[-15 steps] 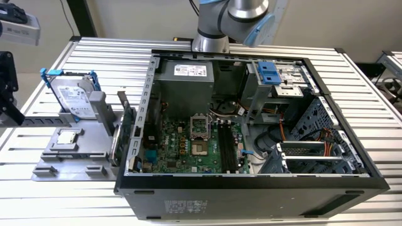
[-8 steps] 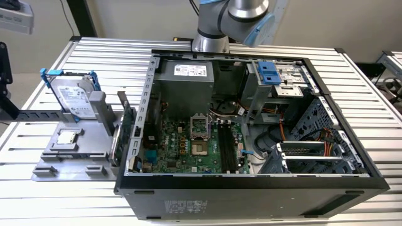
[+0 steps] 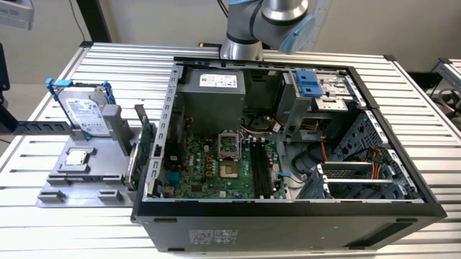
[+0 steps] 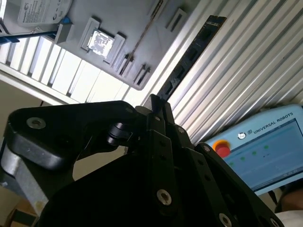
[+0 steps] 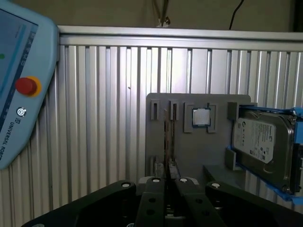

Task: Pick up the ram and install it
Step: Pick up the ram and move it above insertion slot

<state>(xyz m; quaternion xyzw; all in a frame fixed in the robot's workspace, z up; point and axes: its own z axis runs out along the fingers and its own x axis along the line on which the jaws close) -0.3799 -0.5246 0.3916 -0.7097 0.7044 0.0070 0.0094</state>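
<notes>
The gripper, black and bulky right up close, has its jaws pinched on the ram, which sticks straight out past them. It is held up over the ribbed table and the gray tray. In the second wrist view the ram is a long, thin, dark stick with a row of blocky chips down its face, while in the first wrist view it shows edge-on as a thin line.
</notes>
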